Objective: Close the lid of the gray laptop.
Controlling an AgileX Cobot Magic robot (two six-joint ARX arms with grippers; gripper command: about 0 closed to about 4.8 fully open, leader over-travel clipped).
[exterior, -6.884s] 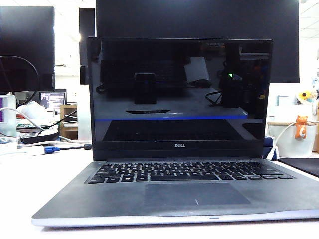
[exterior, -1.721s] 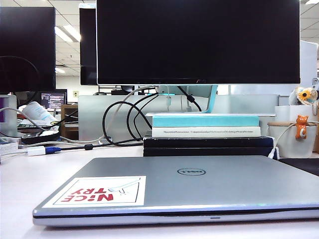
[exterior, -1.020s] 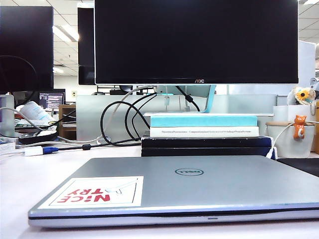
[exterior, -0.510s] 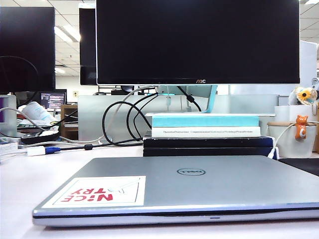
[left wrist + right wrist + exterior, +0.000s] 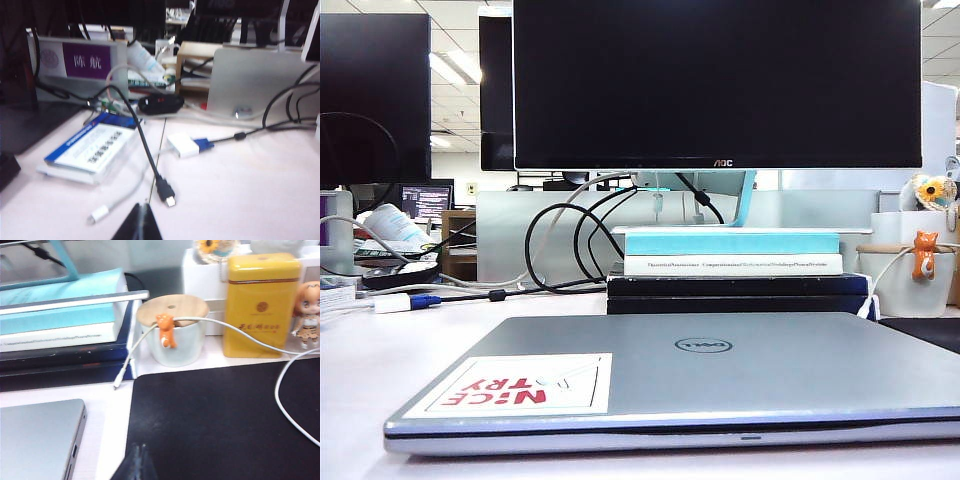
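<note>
Exterior view shows the gray laptop [image 5: 680, 385] lying flat on the white desk [image 5: 360, 350], with the lid [image 5: 740, 365] down on the base, its Dell logo and the "NICE TRY" sticker [image 5: 515, 384] facing up. Only a thin dark seam runs along the front edge, so I judge the closing done or all but done. The black AOC monitor [image 5: 718, 85] stands behind the laptop on a stack of books [image 5: 732, 265].

Neither of my arms shows in that view. My left gripper [image 5: 138, 224] appears only as a dark pointed tip at the edge of its wrist picture, over bare desk beside the laptop's sticker end, near a black cable plug [image 5: 165, 191], a white adapter [image 5: 183, 144] and a blue-and-white box [image 5: 92, 147]; the laptop itself is not in its sight. My right gripper [image 5: 135, 462] is likewise a dark tip, hovering at the edge of the black mat [image 5: 220, 420] just beside the laptop's other end; the laptop's corner [image 5: 40, 440] lies close by, with the white cup [image 5: 175, 335] and yellow tin [image 5: 261, 305] beyond. From these slivers the fingertips look drawn together on both, holding nothing, though I cannot be certain.

The lid's long axis runs across between my two grippers. My right one is the nearer, so if the seam needs a final press, I would bring it over the lid from that end.
</note>
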